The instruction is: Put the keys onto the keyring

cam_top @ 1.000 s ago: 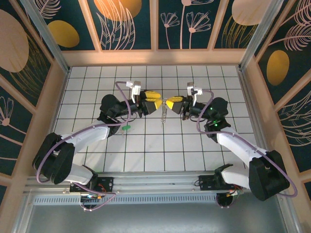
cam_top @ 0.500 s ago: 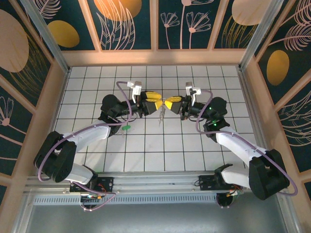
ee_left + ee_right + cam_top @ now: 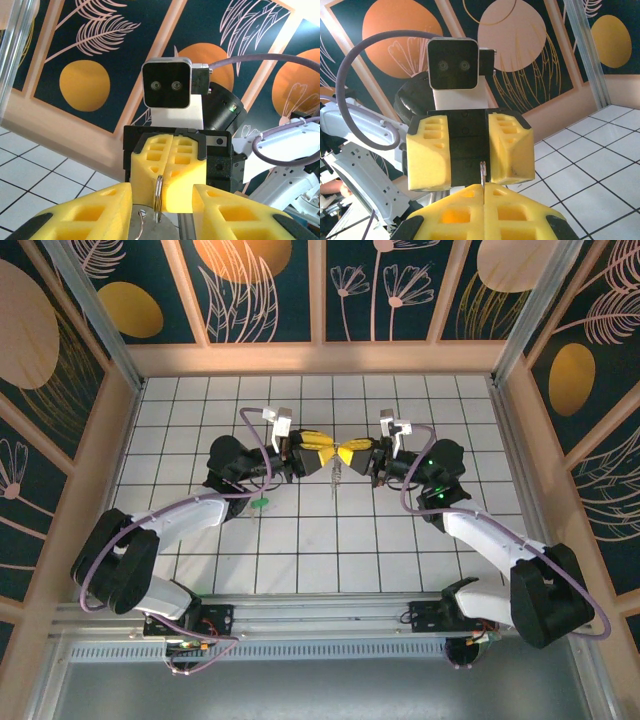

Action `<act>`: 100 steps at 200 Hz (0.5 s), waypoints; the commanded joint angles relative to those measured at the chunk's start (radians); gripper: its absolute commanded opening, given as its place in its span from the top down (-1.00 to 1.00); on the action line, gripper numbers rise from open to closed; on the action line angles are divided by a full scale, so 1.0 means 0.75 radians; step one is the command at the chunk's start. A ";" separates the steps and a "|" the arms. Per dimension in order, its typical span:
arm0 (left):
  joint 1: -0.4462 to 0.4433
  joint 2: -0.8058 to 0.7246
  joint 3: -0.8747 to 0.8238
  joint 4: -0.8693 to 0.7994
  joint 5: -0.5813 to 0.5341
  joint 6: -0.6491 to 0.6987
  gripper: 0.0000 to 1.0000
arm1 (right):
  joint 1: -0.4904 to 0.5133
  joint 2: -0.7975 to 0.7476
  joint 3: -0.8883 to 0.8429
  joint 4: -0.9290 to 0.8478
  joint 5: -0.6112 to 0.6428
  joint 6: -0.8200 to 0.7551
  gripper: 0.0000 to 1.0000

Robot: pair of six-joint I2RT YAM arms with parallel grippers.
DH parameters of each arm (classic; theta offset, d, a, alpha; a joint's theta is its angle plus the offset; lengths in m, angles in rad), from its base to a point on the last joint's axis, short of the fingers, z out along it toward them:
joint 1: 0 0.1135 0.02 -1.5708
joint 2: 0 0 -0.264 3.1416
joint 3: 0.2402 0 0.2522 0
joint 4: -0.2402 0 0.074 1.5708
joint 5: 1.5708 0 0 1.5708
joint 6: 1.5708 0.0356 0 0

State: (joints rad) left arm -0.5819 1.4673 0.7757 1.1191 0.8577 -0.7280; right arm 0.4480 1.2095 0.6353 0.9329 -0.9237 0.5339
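Above the middle of the tiled table [image 3: 300, 540] the two grippers meet tip to tip. The right gripper [image 3: 352, 453] has its yellow pads [image 3: 452, 216] pressed together on the keyring [image 3: 158, 196], which stands edge-on out of them. The left gripper [image 3: 322, 451] is spread, with one pad on each side of the ring and a gap to both. A green-headed key [image 3: 260, 503] lies on the tiles, just beside the left arm [image 3: 190, 515].
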 commanded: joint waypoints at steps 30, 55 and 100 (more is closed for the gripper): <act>-0.009 0.021 0.023 0.076 0.047 -0.022 0.37 | 0.017 0.005 0.055 0.070 -0.008 0.000 1.00; -0.011 0.023 0.027 0.076 0.051 -0.022 0.50 | 0.020 0.009 0.057 0.067 -0.006 -0.002 1.00; -0.012 0.023 0.027 0.075 0.049 -0.017 0.83 | 0.022 0.009 0.057 0.059 -0.004 -0.006 1.00</act>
State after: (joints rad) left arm -0.5838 1.4776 0.7757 1.1259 0.8791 -0.7433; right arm 0.4538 1.2144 0.6353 0.9325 -0.9241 0.5335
